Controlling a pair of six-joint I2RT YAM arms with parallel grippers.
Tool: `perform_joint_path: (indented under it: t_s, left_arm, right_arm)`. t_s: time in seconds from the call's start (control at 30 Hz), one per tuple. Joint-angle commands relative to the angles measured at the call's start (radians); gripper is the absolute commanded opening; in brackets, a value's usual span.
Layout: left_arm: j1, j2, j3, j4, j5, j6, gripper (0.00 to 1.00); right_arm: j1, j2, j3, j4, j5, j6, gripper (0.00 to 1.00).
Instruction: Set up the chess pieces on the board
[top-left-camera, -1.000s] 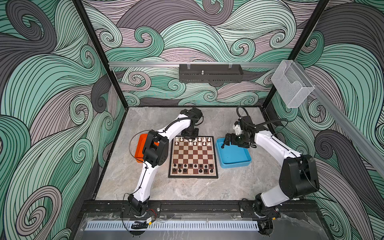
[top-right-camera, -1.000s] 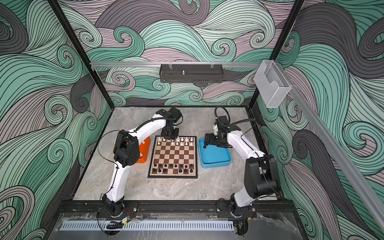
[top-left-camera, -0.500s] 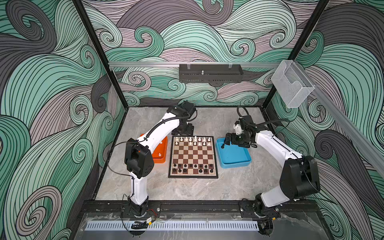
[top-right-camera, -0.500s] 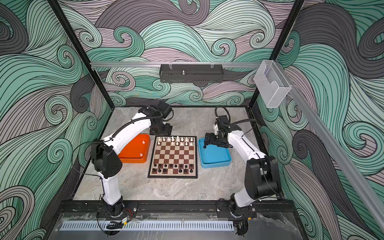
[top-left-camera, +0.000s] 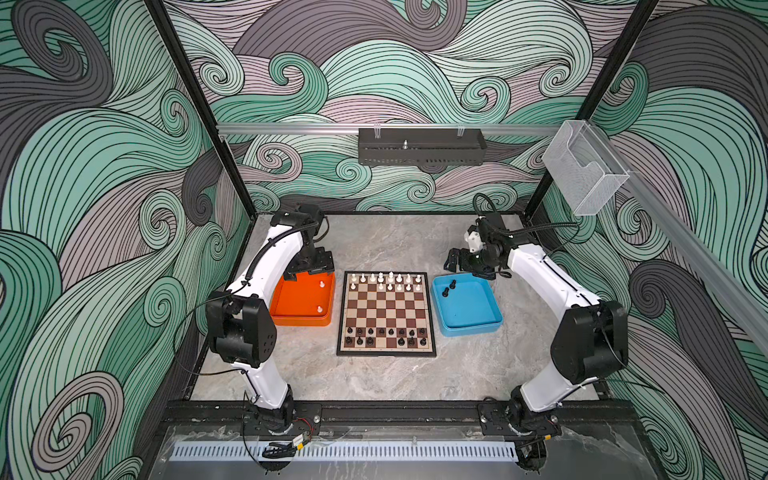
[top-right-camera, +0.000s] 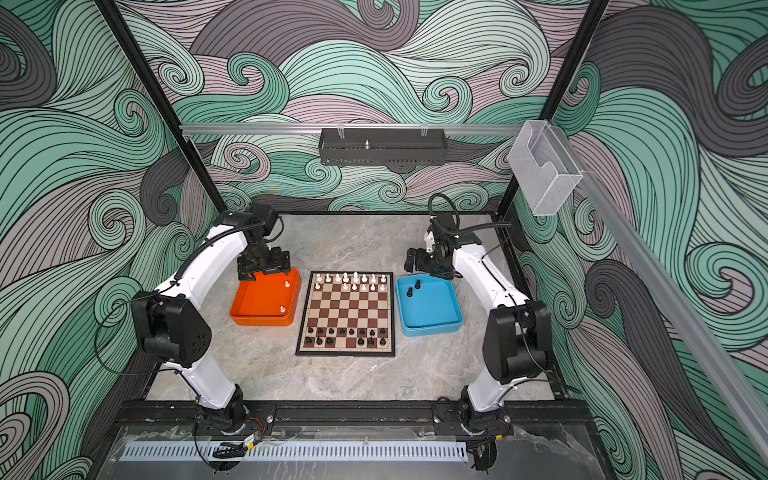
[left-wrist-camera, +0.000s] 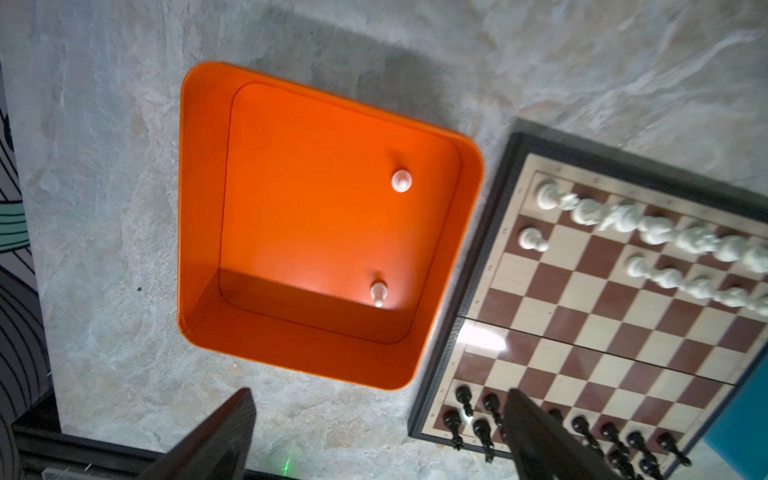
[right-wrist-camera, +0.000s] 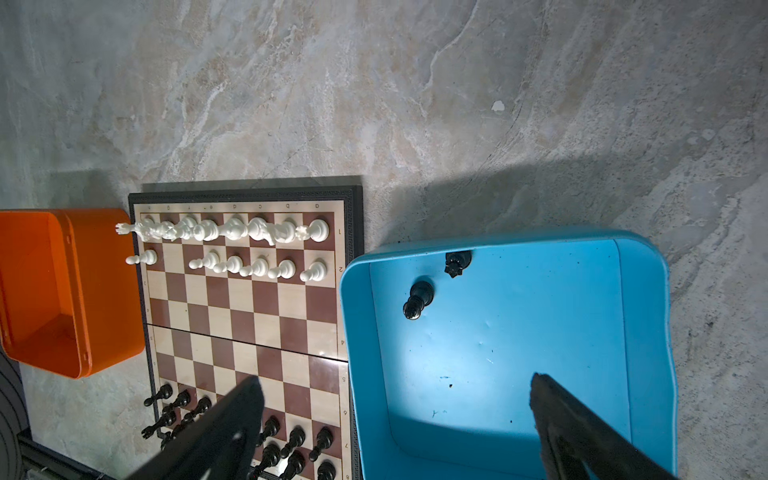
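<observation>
The board (top-left-camera: 386, 309) lies mid-table. White chess pieces (top-left-camera: 386, 280) fill most of its two far rows and black ones (top-left-camera: 386, 336) stand in the two near rows. Two white pieces (left-wrist-camera: 401, 181) (left-wrist-camera: 378, 293) stand in the orange tray (top-left-camera: 299, 322). Two black pieces (right-wrist-camera: 417, 299) (right-wrist-camera: 457, 262) are in the blue tray (top-left-camera: 469, 328). My left gripper (top-left-camera: 309, 272) hangs open and empty over the orange tray's far edge. My right gripper (top-left-camera: 453, 262) hovers open and empty at the blue tray's far left corner.
The trays flank the board, orange on the left and blue on the right. A black rack (top-left-camera: 422, 146) hangs on the back rail. A white wire-mesh box (top-left-camera: 584, 178) is mounted on the right rail. Bare marble floor (top-left-camera: 386, 241) lies behind the board.
My left arm has swung left from the board's far left corner to above the orange tray, and its gripper has opened. The right arm has risen a little.
</observation>
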Motion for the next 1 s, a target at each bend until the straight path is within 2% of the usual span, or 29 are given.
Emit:
perform_joint_path:
  t_s: [0.0,0.17,0.33,0.57,0.73,0.97]
  left_arm:
    - [0.029,0.034,-0.025,-0.044,0.032,0.019,0.9]
    - [0.033,0.068,-0.068,-0.02,0.051,0.012,0.87]
    - [0.032,0.099,-0.129,0.008,0.065,0.018,0.79]
    - [0.031,0.128,-0.196,0.058,0.069,0.02,0.75]
    - [0.031,0.155,-0.218,0.101,0.075,0.022,0.63]
    - [0.031,0.177,-0.223,0.145,0.076,0.016,0.55]
  right_arm:
    - [-0.003,0.063,0.052,-0.06,0.001,-0.034,1.0]
    - [-0.003,0.127,0.105,-0.084,-0.015,-0.048,0.99]
    - [-0.009,0.163,0.115,-0.083,-0.031,-0.046,0.99]
    - [-0.017,0.174,0.118,-0.085,-0.021,-0.052,1.0]
    - [-0.027,0.176,0.121,-0.086,-0.022,-0.052,1.0]
    - [-0.035,0.179,0.131,-0.09,-0.022,-0.053,1.0]
